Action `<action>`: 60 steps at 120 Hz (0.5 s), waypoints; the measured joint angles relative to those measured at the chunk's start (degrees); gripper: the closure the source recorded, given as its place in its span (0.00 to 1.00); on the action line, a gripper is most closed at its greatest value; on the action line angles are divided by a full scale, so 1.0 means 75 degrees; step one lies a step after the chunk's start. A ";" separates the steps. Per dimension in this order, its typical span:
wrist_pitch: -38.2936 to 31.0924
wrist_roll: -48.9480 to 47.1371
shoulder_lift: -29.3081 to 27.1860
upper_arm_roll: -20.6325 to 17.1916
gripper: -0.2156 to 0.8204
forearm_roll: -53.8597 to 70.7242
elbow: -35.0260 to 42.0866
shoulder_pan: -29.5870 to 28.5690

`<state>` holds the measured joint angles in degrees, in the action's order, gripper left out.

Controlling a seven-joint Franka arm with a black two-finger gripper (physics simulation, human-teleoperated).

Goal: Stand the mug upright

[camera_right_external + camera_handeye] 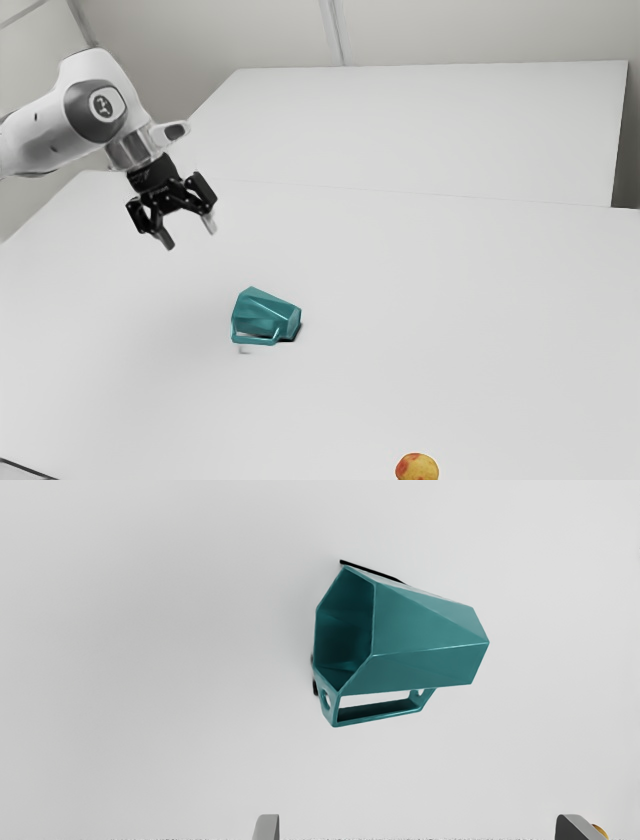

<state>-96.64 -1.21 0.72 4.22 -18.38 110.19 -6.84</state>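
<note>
One teal mug (262,313) on its side; pincer (189,234) spread, well above table (420,300).

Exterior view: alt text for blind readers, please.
A teal faceted mug lies on its side on a white table, mouth toward the arm, whose open end effector hangs above the table. A yellow-red fruit sits near the bottom edge.

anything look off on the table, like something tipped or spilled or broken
Yes: the teal mug lies on its side on the white table, its open mouth facing sideways instead of up. I see no spill around it and no crack on the sides in view. The yellow-red fruit looks normal.
</note>
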 joint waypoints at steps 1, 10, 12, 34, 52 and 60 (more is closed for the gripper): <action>-0.0011 0.0000 0.0013 0.0013 0.21 -0.0056 0.0036 -0.0011; -0.0098 0.0003 0.0173 0.0087 0.21 -0.0486 0.0258 -0.0141; -0.0115 0.0003 0.0219 0.0100 0.21 -0.0574 0.0288 -0.0165; -0.0352 0.0023 0.0864 0.0184 0.21 -0.1142 0.0376 0.0005; -0.0498 0.0059 0.1338 0.0190 0.21 -0.1606 0.0381 -0.0078; -0.0533 0.0074 0.1490 0.0191 0.21 -0.1781 0.0382 -0.0122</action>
<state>-100.64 -0.65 11.90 5.65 -31.74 113.05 -7.76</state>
